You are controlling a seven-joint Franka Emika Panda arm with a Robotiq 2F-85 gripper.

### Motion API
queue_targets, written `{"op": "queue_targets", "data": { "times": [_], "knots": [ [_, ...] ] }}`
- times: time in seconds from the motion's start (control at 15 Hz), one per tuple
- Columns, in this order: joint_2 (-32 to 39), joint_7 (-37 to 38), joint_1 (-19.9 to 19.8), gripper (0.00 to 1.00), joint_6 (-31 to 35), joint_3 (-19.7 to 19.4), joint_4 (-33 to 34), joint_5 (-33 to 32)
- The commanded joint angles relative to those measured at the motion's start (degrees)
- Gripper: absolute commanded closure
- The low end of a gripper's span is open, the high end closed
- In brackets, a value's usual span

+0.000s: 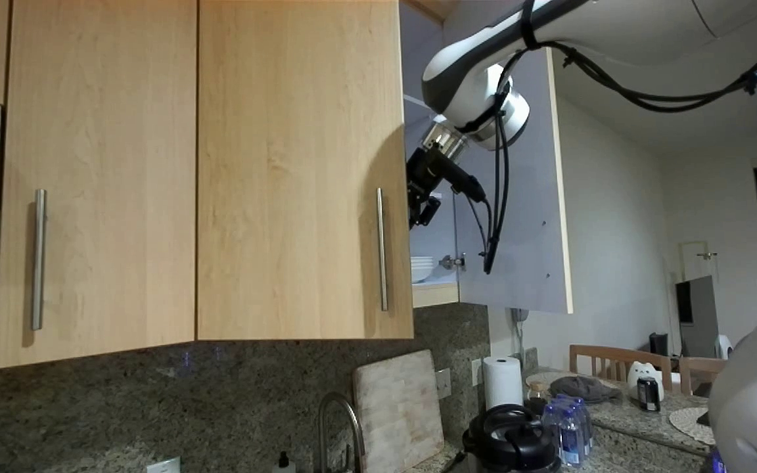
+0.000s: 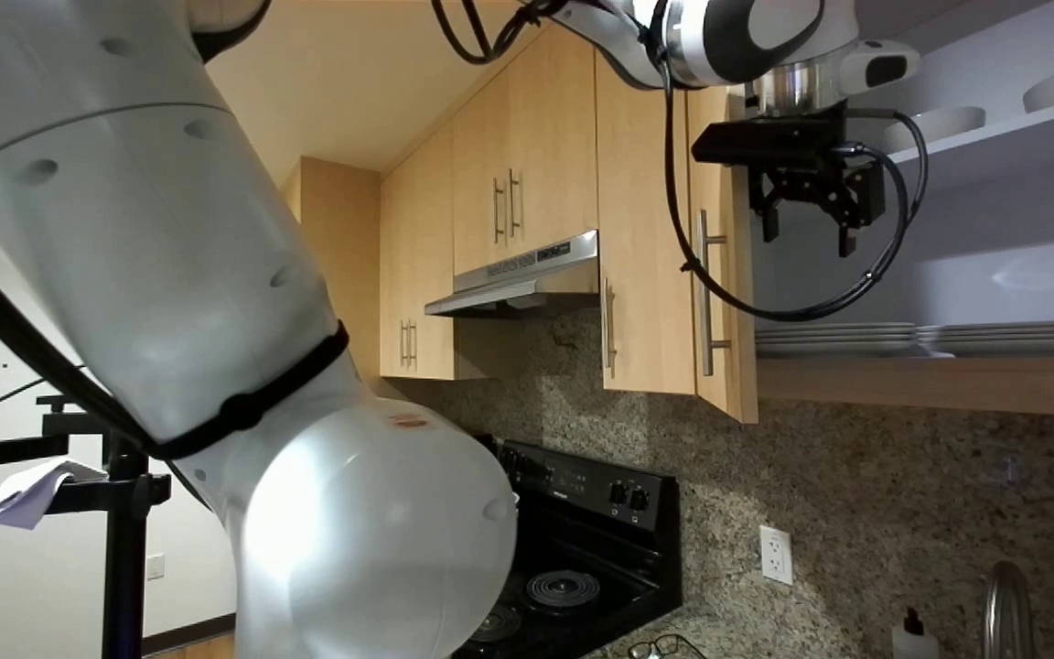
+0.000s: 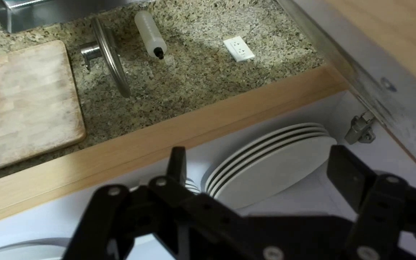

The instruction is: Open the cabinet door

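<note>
There's a fierce white glare off the arm [image 2: 307, 513] in an exterior view, washing its shell out for you! Over on your cabinet door [image 1: 299, 171], warm bright wood, then a soft shadow curving down the right edge. The far wall [image 1: 615, 210] sits dimmer. In your wrist view, the gripper [image 3: 258, 159] looms dark and blurred, the granite [image 3: 193, 83] behind it sharper.

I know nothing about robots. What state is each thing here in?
Tall pale-wood cabinet door with right-edge steel handle: open
Matching pale-wood door with left-edge steel handle: shut
White-grey door panel: open
Black two-fingered gripper: open, holding nothing
Flat white plates: stacked
Pale wooden cutting board: propped up, tilted
White paper towel roll: upright
Dark metal coil stove burner: not glowing
</note>
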Motion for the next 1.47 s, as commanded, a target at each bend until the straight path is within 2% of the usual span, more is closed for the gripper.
{"op": "queue_targets", "data": {
  "times": [0.0,0.33,0.8,1.07,1.4],
  "knots": [
    [-2.9,0.5,0.9,0.0,5.0,3.2,-5.3,-1.1],
    [-5.8,2.2,2.2,0.0,9.9,6.8,-11.2,-1.4],
    [-12.0,3.5,4.8,0.0,10.6,10.9,-17.0,-3.0],
    [-13.5,5.9,5.9,0.0,9.6,14.1,-17.4,-5.6],
    [-11.9,8.2,7.5,0.0,8.0,17.7,-15.2,-9.2]
  ]
}}
